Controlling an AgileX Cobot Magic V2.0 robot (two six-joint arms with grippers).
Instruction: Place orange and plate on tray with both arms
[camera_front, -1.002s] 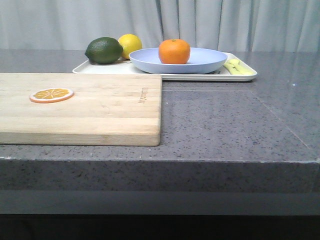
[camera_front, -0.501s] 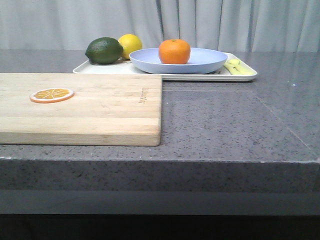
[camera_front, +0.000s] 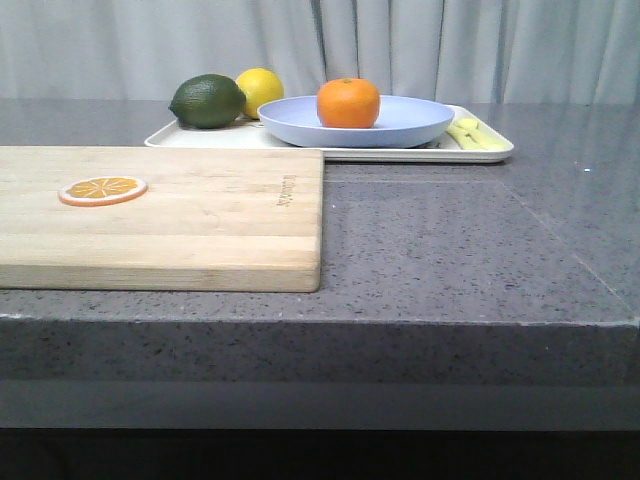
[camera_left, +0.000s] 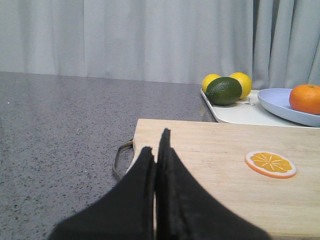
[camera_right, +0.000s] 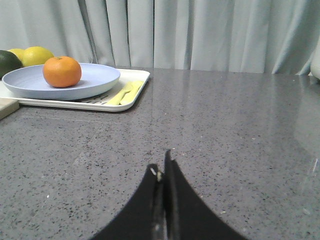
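The orange (camera_front: 348, 103) rests in the pale lavender-blue plate (camera_front: 400, 125), and the plate lies on the white tray (camera_front: 480, 152) at the back of the counter. Both wrist views also catch the orange (camera_right: 61, 71) (camera_left: 305, 98), the plate (camera_right: 95, 80) (camera_left: 272, 100) and the tray (camera_right: 135, 85) (camera_left: 235, 112). My left gripper (camera_left: 156, 142) is shut and empty, low over the near left end of the wooden board. Off to the right of the tray, my right gripper (camera_right: 162, 162) is shut and empty above bare counter. Neither gripper appears in the front view.
A wooden cutting board (camera_front: 200, 220) with a flat orange slice (camera_front: 103, 189) fills the front left. A dark green fruit (camera_front: 208, 101) and a yellow lemon (camera_front: 262, 88) sit at the tray's left end, and yellow-green cutlery (camera_front: 475, 133) at its right end.
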